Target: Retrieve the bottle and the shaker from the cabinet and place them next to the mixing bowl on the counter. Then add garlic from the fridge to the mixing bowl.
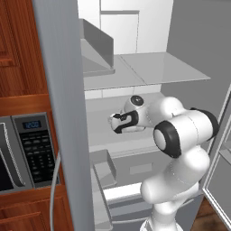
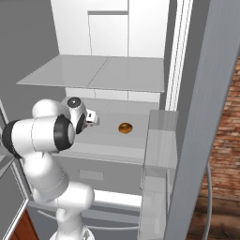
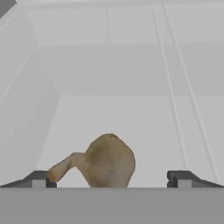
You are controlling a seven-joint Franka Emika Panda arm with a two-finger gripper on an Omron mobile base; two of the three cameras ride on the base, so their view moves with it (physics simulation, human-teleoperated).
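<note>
A: Item one, please.

B: Entered: white Franka arm with dark joints, rising from the lower right of the left base frame and bent toward the centre. Its two-finger gripper (image 3: 112,178) is recorded in the hand view, where two small dark fingertips (image 3: 40,178) are seen at the bottom edge, one at lower left, one at lower right.

A: State of the tool?

B: Listed as spread wide; the tips are set well apart, with nothing clamped between them.

A: Item two.

B: Tan, bulb-shaped head of garlic with a short stem (image 3: 107,161), logged at lower centre of the hand view, lying on the pale shelf floor between the two fingertips. Its stem is pointed toward the lower left, near the left tip; whether contact is made cannot be told. In the right base frame a different item (image 2: 124,128) is noted as a small brown round object at centre, just right of the hand, on the grey middle shelf (image 2: 117,140).

A: Surroundings?

B: Open grey-and-white fridge interior: a glass-like upper shelf (image 1: 149,67) is catalogued at upper centre of the left base frame. A grey fridge door edge (image 1: 63,113) is recorded as a tall band at left. A black microwave with keypad (image 1: 31,149) is set in reddish wooden cabinetry (image 1: 13,45) at the far left. Brick wall (image 2: 225,140) is noted at the right edge of the right base frame.
</note>
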